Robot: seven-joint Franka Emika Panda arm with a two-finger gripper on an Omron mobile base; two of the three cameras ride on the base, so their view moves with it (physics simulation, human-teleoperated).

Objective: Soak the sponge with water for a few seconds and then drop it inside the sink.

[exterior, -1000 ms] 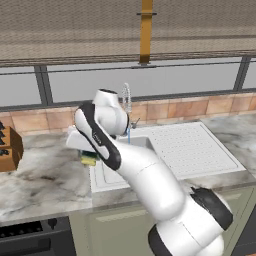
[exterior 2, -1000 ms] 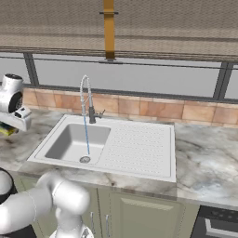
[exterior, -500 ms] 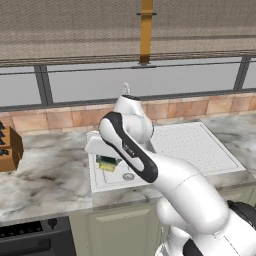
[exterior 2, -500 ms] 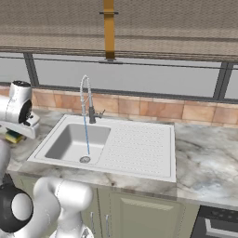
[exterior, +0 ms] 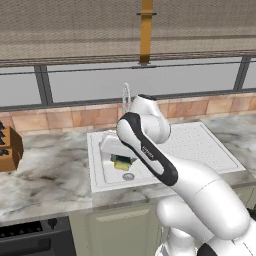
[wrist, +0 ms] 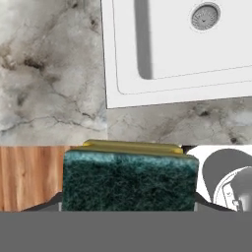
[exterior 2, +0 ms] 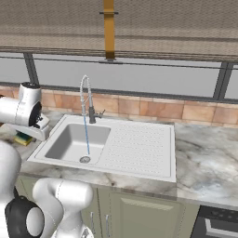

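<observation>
gripper: closed on the sponge; in the hand view its dark tips show at either lower corner of the block.
sponge: held between the tips, dark green face toward the hand camera, a thin yellow edge along its top. in the left base view the sponge hangs under the hand, yellow and green, in front of the basin. in the right base view the sponge shows below the hand, at the left of the sink's rim.
height: sponge is in the air, not resting on anything that can be seen.
arm: white, bent over the sink's left part in the left base view; the hand sits at the far left of the right base view.
sink: light grey basin with a round drain, joined to a dotted drainboard on its right. in the hand view the sink lies across the top, drain at upper right.
water: thin pale blue stream running straight down from the faucet to a spot just beside the drain; well apart from the sponge in the right base view.
faucet: tall arched spout at the back rim of the sink.
counter: grey-veined marble around the sink.
knife block: brown, on the counter at far left of the left base view.
</observation>
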